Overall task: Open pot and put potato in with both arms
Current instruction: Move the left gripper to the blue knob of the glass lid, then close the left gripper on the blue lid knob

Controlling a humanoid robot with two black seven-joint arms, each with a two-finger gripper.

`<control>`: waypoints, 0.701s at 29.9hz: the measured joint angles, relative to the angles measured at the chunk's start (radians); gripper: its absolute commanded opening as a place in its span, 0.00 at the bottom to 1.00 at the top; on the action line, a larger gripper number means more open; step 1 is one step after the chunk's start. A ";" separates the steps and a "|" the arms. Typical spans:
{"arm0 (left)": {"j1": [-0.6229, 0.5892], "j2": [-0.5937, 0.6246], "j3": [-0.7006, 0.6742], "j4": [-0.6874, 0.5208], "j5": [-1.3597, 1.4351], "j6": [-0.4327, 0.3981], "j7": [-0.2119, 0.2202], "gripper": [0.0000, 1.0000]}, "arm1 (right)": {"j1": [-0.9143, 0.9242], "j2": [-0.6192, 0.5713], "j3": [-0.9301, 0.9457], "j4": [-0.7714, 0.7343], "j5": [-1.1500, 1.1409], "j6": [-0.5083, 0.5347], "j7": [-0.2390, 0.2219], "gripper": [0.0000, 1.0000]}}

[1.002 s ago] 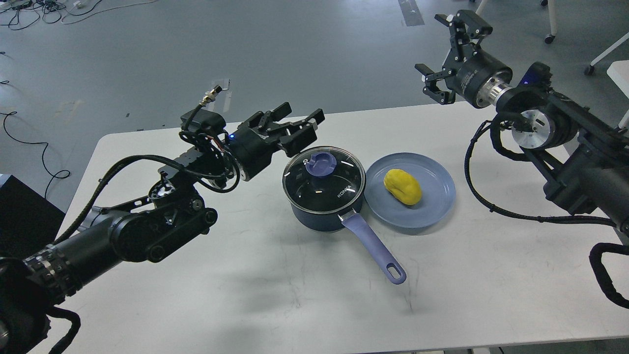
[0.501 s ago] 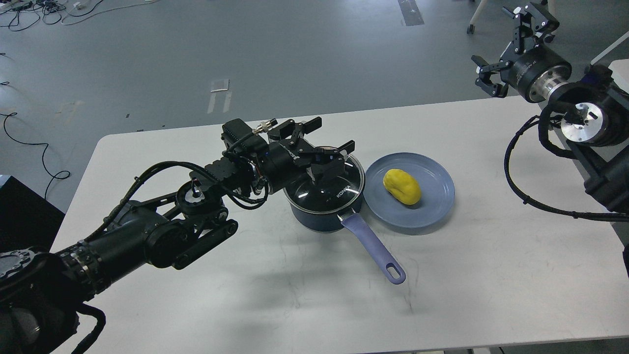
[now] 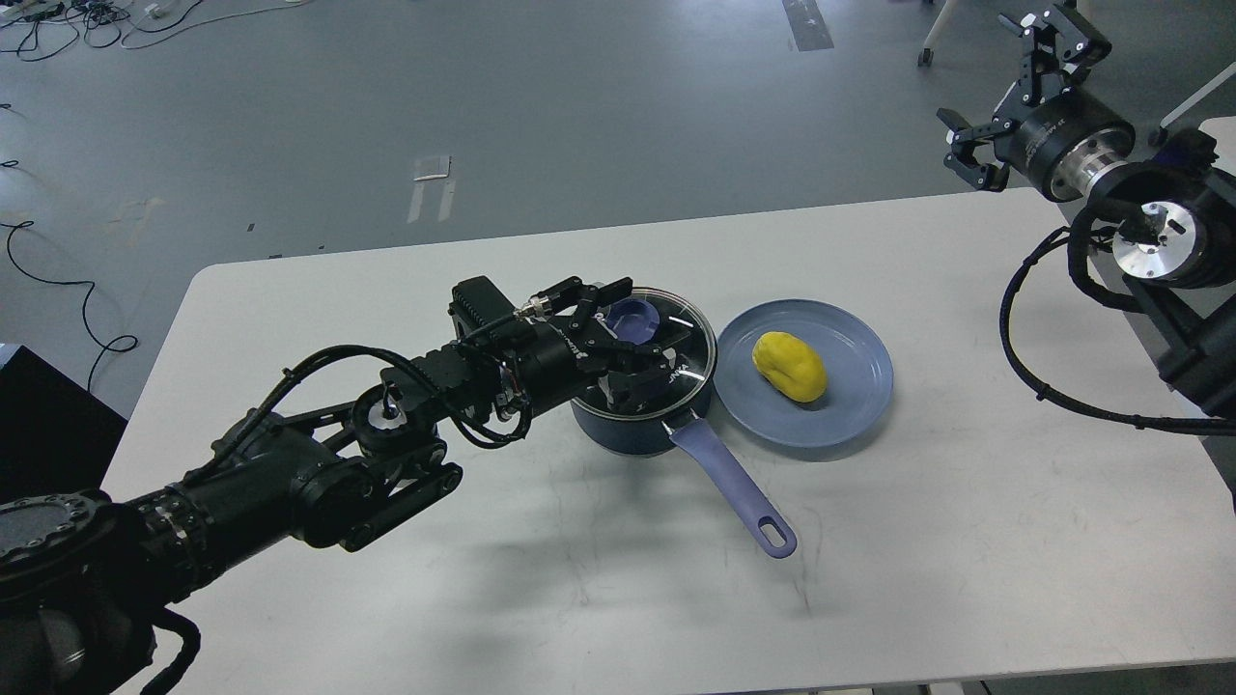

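1. Reaching in from the lower left of the frame, the left arm ends in the left end effector (image 3: 632, 340), which sits low over the glass lid (image 3: 676, 340) of the pot (image 3: 632, 430) at the centre of the frame.
2. Its fingers (image 3: 606, 290) are spread wide, one at the far side of the blue lid knob (image 3: 634, 315) and the other at the near side; whether either touches the knob or the glass cannot be told.
3. The lid is on the pot, closed, with the knob partly hidden behind the end effector.
4. The pot stands on the white table (image 3: 966, 541), its lavender handle (image 3: 739, 492) pointing toward the lower right of the frame.
5. Just to the right of the pot, nearly touching it, lies a blue-grey plate (image 3: 855, 401).
6. The yellow potato (image 3: 790, 367) lies on the plate, a little left of its centre, untouched by either arm.
7. In the upper right of the frame the right end effector (image 3: 1014, 92) is raised above and beyond the far table edge, well apart from pot and plate.
8. Its two fingers stand wide apart and hold nothing.
9. A black cable (image 3: 1024, 357) loops down from the right arm over the right side of the table.
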 measured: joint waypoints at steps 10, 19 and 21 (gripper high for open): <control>-0.001 -0.016 -0.003 0.051 -0.002 0.023 0.000 0.98 | 0.000 -0.009 0.002 0.000 0.021 0.000 0.005 1.00; 0.000 -0.016 0.001 0.075 -0.007 0.025 -0.002 0.98 | 0.000 -0.009 0.002 0.000 0.021 0.000 0.007 1.00; 0.004 -0.016 0.002 0.084 -0.008 0.025 -0.002 0.98 | 0.000 -0.009 0.002 0.000 0.021 0.000 0.007 1.00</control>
